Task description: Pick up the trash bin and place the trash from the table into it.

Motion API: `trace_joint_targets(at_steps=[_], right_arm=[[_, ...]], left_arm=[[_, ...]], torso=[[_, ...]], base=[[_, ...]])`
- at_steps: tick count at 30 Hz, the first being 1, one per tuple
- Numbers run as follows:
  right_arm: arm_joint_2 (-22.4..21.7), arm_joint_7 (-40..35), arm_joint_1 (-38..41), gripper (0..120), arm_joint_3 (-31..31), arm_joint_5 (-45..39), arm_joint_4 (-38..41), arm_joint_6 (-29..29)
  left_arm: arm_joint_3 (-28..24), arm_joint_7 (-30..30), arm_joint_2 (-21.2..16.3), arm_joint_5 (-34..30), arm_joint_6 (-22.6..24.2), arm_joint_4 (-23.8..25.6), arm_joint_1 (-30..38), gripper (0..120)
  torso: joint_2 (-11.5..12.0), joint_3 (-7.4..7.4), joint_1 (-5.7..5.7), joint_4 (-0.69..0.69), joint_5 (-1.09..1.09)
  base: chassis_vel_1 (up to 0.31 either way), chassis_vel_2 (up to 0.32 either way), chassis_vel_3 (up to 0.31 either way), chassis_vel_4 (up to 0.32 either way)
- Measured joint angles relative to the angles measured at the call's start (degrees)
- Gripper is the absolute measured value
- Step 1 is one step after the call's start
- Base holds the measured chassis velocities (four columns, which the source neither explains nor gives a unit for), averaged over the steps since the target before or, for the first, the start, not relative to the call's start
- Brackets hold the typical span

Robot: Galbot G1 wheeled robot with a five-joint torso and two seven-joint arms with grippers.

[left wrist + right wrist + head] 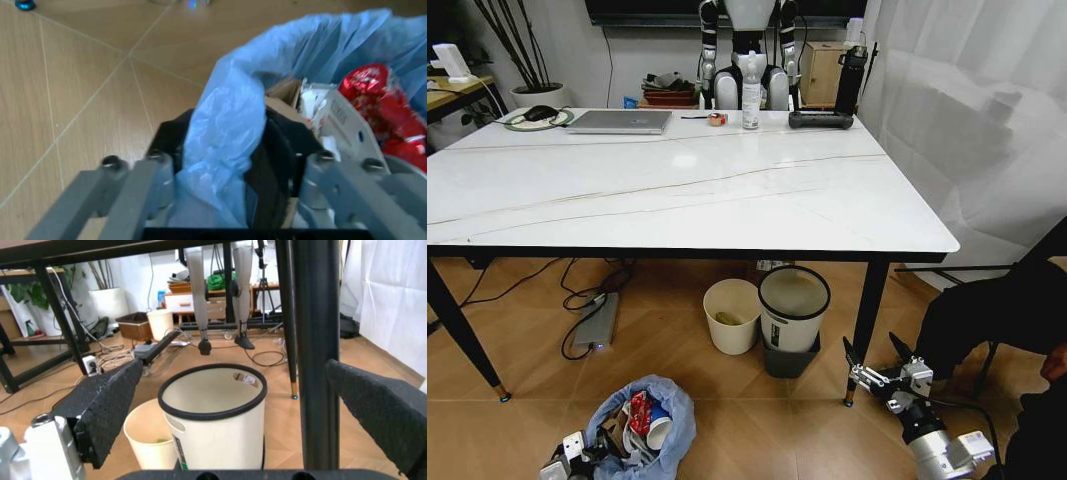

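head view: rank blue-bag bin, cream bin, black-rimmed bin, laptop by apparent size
1. trash bin, though nearest the camera and cut off by the frame edge
2. black-rimmed bin
3. cream bin, close to 2
4. laptop, farthest away

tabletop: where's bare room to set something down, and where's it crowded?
The table is bare across its whole near and middle part, from the front edge back to the row of items. The crowding is along the far edge: laptop, spray bottle, black bar-shaped device, black bottle. On the floor, the left gripper is letting go of the trash bin; the right gripper hangs open beside the table leg.
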State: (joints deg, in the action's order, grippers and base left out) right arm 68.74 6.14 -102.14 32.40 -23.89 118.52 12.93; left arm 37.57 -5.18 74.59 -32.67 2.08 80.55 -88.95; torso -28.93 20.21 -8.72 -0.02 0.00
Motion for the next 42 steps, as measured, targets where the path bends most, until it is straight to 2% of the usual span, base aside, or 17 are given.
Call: trace_joint_targets(at_steps=[4, 6, 11, 13, 16, 17, 19, 20, 21, 25, 27, 42], right_arm=[[0.0, 0.0, 0.0, 100, 0.0, 0.0, 0.0, 0.0], [0.0, 0.0, 0.0, 100, 0.0, 0.0, 0.0, 0.0], [0.0, 0.0, 0.0, 100, 0.0, 0.0, 0.0, 0.0], [0.0, 0.0, 0.0, 100, 0.0, 0.0, 0.0, 0.0], [0.0, 0.0, 0.0, 100, 0.0, 0.0, 0.0, 0.0], [0.0, 0.0, 0.0, 100, 0.0, 0.0, 0.01, 0.0], [0.0, 0.0, 0.0, 100, 0.01, 0.0, 0.0, 0.0], [0.0, 0.0, 0.01, 100, 0.0, 0.0, 0.01, 0.0], [0.0, 0.01, 0.0, 100, 0.0, 0.0, 0.0, 0.0], [0.0, 0.0, -0.01, 100, 0.0, 0.0, 0.01, 0.0], [0.0, 0.0, 0.0, 100, 0.0, 0.0, 0.01, 0.0], [0.0, 0.0, 0.0, 100, 0.0, 0.0, 0.01, 0.0]], left_arm=[[1.21, 0.14, -0.69, -1.11, -0.42, 3.79, -3.25, 61], [1.48, 0.2, -0.79, -1.28, -0.7, 4.47, -3.93, 63], [3.21, 1.2, -1.4, -0.81, -4.67, 13.34, -11.78, 82], [3.81, 2.03, -1.5, 1.04, -6.94, 19.99, -15.76, 94], [3.88, 2.37, -1.5, 1.69, -7.56, 21.75, -16.53, 95], [3.93, 3.81, -1.37, 5.06, -10.07, 28.44, -19.15, 99], [3.71, 5.16, -0.85, 8.82, -11.85, 34.07, -21.31, 100], [2.93, 6.18, -0.38, 12.01, -13.07, 39.5, -23.14, 100], [2.75, 6.33, -0.27, 12.8, -13.36, 40.92, -23.6, 100], [2.51, 6.44, -0.17, 13.43, -13.47, 41.89, -23.97, 100], [2.49, 6.45, -0.15, 13.46, -13.48, 41.93, -23.97, 100], [2.42, 6.36, -0.13, 13.22, -13.27, 41.26, -23.64, 100]], torso=[[-0.02, 0.01, -0.01, 0.0, 0.0], [-0.02, 0.01, -0.01, 0.0, 0.0], [-0.05, 0.03, -0.01, 0.0, 0.0], [-0.06, 0.03, -0.01, 0.03, 0.01], [-0.06, 0.03, -0.01, 0.02, 0.01], [-0.07, 0.03, -0.01, -0.01, 0.02], [-0.07, 0.04, -0.02, -0.02, 0.02], [-0.08, 0.04, -0.03, 0.0, 0.02], [-0.08, 0.04, -0.02, -0.01, 0.05], [-0.08, 0.05, -0.03, -0.01, -0.02], [-0.08, 0.05, -0.03, 0.0, 0.03], [-0.1, 0.06, -0.04, 0.0, 0.0]], base=[[0.0, 0.0, 0.0, 0.0], [0.0, 0.0, 0.0, 0.0], [0.0, 0.0, 0.0, 0.0], [0.0, 0.0, 0.0, 0.0], [0.0, 0.0, 0.0, 0.0], [0.0, 0.0, 0.0, 0.0], [0.0, 0.0, 0.0, 0.0], [0.0, 0.0, 0.0, 0.0], [0.0, 0.0, 0.0, 0.0], [0.0, 0.0, 0.0, 0.0], [0.0, 0.0, 0.0, 0.0], [0.0, 0.0, 0.0, 0.0]])
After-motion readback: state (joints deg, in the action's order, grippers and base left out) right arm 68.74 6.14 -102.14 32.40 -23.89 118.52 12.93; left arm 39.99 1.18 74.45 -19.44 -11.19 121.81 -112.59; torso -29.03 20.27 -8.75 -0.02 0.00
